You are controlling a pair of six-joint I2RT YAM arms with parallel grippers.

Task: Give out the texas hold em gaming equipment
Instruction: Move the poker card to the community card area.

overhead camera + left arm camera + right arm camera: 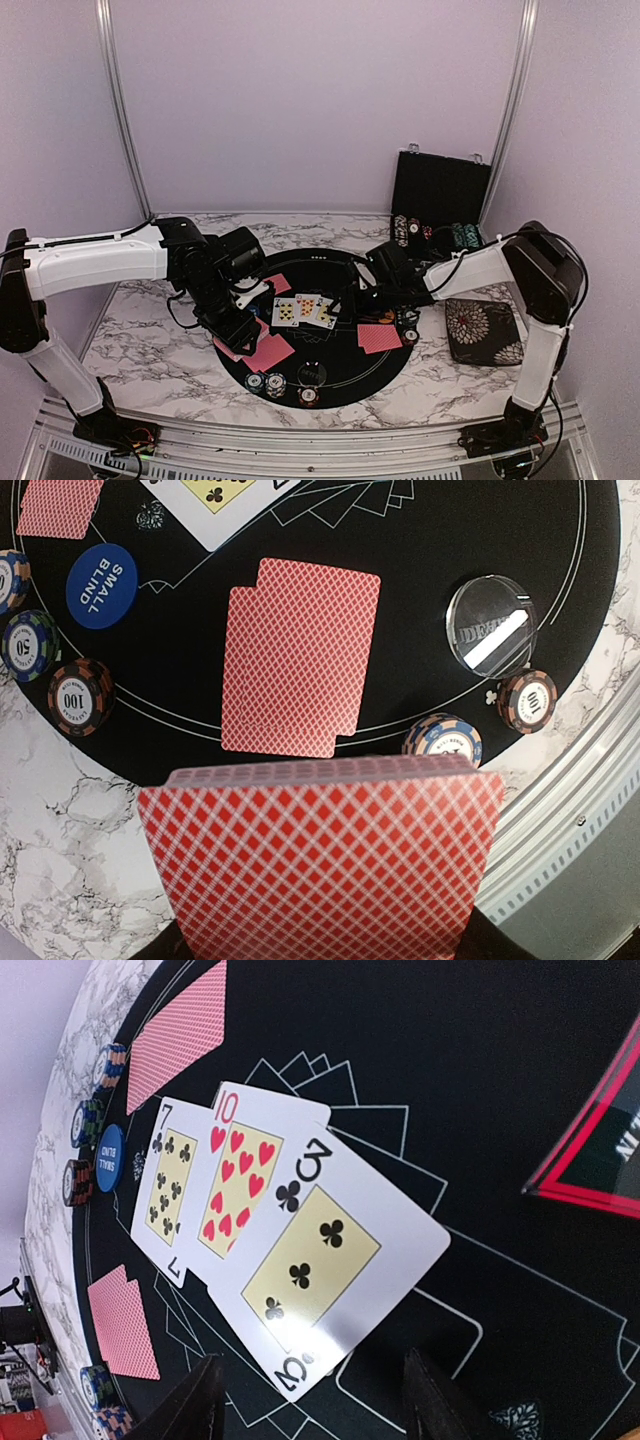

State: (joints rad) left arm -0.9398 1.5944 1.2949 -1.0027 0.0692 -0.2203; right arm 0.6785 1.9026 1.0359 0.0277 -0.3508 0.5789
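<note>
The round black felt mat (350, 382) runs off both my wrist views. My left gripper (325, 948) clamps a red-backed card deck (320, 850), which hides its fingers. My right gripper (312, 1400) stands wide, with the face-up three of clubs card (310, 1260) lying flat, its near corner between the fingertips.

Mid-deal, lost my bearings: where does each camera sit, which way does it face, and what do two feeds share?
Top external: above and behind the bases, looking down at the marble table and black mat; left arm and right arm both show.
Left wrist: on the left arm, looking down at the mat's near edge; left gripper holds the red-backed deck at bottom.
Right wrist: low over the mat, facing the three face-up cards; right gripper open at bottom.
Shared: both wrist views show the small blind button.
</note>
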